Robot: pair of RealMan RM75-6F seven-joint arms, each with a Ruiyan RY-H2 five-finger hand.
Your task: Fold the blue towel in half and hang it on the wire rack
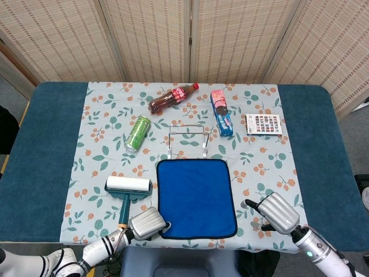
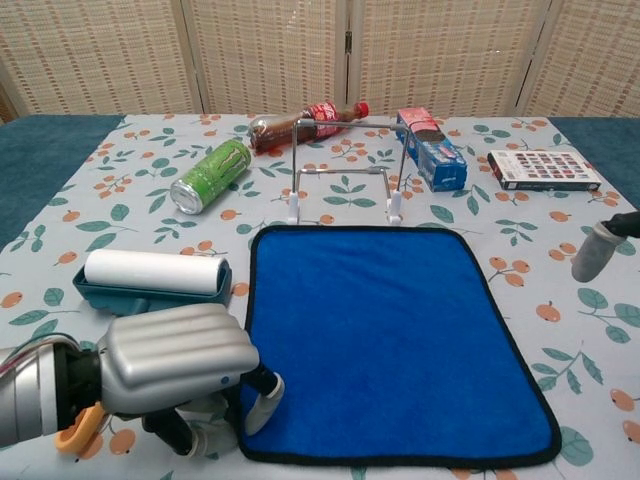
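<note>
The blue towel [image 1: 196, 198] [image 2: 395, 340] lies flat on the flowered cloth, near the table's front edge. Just behind it stands the empty wire rack [image 1: 188, 140] [image 2: 345, 170]. My left hand [image 1: 145, 223] [image 2: 175, 360] sits at the towel's near left corner, with one finger [image 2: 262, 400] lying on the fabric. Another finger shows below its silver back, but a grip on the corner cannot be confirmed. My right hand [image 1: 278, 212] hovers right of the towel's near right corner, fingers apart, holding nothing. The chest view shows only one of its fingertips [image 2: 597, 250].
A lint roller in a teal holder [image 1: 128, 186] [image 2: 155, 275] lies left of the towel, close to my left hand. Behind the rack are a green can [image 1: 138, 133], a cola bottle [image 1: 172, 98], a cookie pack [image 1: 221, 112] and a patterned box [image 1: 264, 124].
</note>
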